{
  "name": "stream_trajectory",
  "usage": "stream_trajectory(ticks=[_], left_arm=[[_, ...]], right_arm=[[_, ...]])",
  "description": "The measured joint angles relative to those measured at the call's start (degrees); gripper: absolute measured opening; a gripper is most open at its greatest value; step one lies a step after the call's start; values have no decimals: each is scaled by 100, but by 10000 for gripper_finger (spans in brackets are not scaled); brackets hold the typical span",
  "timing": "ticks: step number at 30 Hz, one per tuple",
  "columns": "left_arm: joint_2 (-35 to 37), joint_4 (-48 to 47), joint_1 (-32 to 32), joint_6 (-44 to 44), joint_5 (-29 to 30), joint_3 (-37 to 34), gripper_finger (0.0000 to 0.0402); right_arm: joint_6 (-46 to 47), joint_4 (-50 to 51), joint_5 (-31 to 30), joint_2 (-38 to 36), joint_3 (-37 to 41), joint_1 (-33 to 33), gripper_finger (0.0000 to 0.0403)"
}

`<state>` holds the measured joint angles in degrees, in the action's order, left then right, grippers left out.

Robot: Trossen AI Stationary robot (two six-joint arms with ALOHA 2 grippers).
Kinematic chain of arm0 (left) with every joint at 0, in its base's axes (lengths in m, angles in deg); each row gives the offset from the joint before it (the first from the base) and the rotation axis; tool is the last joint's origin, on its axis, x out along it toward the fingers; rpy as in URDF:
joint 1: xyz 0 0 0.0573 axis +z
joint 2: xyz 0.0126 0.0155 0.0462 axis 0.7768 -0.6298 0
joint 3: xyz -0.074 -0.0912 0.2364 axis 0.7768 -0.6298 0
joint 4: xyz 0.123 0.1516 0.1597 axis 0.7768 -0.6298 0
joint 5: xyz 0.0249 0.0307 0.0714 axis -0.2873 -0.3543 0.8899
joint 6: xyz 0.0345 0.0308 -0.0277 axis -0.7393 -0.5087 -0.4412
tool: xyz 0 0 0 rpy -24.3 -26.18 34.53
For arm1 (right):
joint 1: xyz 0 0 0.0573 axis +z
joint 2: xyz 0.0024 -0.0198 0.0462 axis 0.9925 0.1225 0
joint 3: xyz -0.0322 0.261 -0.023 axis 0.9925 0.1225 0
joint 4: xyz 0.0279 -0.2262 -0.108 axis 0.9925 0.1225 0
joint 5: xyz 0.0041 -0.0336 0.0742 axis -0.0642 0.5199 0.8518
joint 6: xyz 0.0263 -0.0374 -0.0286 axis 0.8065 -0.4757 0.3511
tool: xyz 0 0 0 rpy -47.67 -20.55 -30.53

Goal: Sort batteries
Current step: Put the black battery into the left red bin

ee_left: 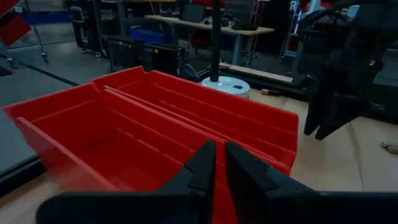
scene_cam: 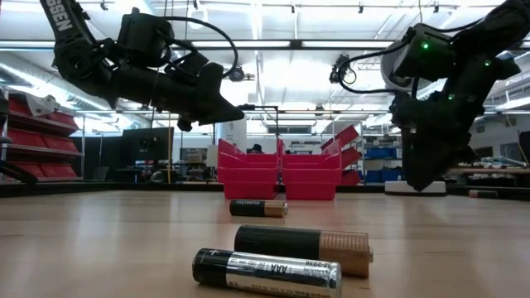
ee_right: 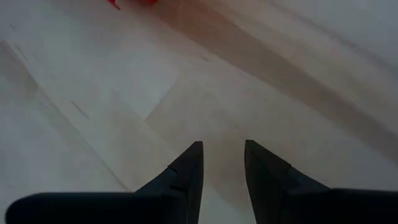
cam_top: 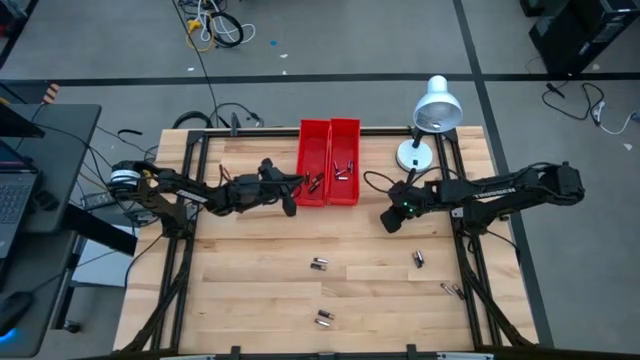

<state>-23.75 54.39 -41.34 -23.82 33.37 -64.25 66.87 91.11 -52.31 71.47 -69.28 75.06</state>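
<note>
Batteries: several lie in the two red bins [cam_top: 329, 160] at upper centre, small and hard to count; loose batteries [cam_top: 319, 264] scatter across the lower table.

Left gripper [cam_top: 289, 203]: beside the bins' left edge, fingers nearly closed, holding nothing.

Right gripper [cam_top: 391, 219]: right of the bins, slightly spread over bare wood.

Lamp [cam_top: 432, 112]: upper right.

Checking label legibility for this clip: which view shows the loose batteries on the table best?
The low view: two batteries lie close up, with print readable. The high view shows the loose ones as tiny specks. Neither wrist view shows any; the left sees only the red bins, the right bare table.
</note>
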Motion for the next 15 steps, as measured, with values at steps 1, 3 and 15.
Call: stream_trajectory(ticks=[1,3,15], left_arm=[[0,-6,0,-1,34,0,49],[0,-6,0,-1,68,0,49],[0,-14,3,-17,84,0,49]], right_arm=[[-52,32,-147,0,0,-16,103],[213,184,-566,0,0,-116,101],[593,2504,-640,-12,-25,-2006,62]])
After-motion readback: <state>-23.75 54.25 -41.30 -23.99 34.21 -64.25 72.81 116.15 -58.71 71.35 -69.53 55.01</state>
